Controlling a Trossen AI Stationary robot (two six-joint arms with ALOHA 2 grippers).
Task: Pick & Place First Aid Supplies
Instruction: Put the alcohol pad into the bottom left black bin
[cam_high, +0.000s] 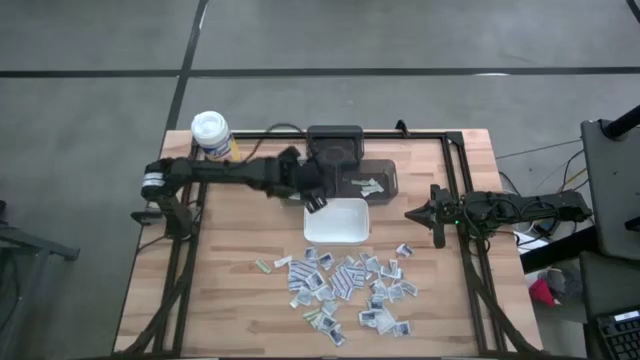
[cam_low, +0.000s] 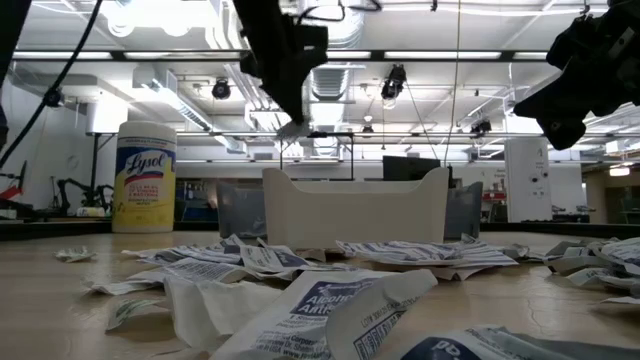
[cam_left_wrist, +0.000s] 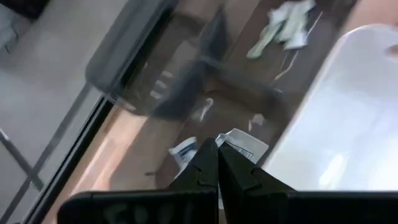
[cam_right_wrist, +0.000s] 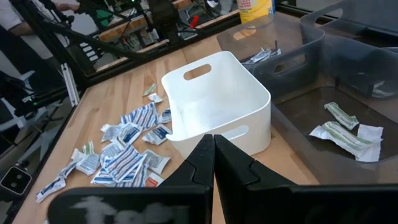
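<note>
Left wrist view: left end effector (cam_left_wrist: 217, 163) closed on a packet (cam_left_wrist: 244, 144).

The right gripper (cam_right_wrist: 213, 144) shows its two dark fingers pressed together, tips pointing at a white tray (cam_right_wrist: 219, 106) with slot handles that sits on the wooden table (cam_right_wrist: 118, 99). First aid supplies (cam_right_wrist: 124, 149) — small flat white packets with bluish print — lie scattered on the wood just beside the tray. On the tray's other side stands a clear grey bin (cam_right_wrist: 339, 102) holding a few crumpled packets, some greenish, and a yellow canister (cam_right_wrist: 255, 9) stands beyond it.
</note>
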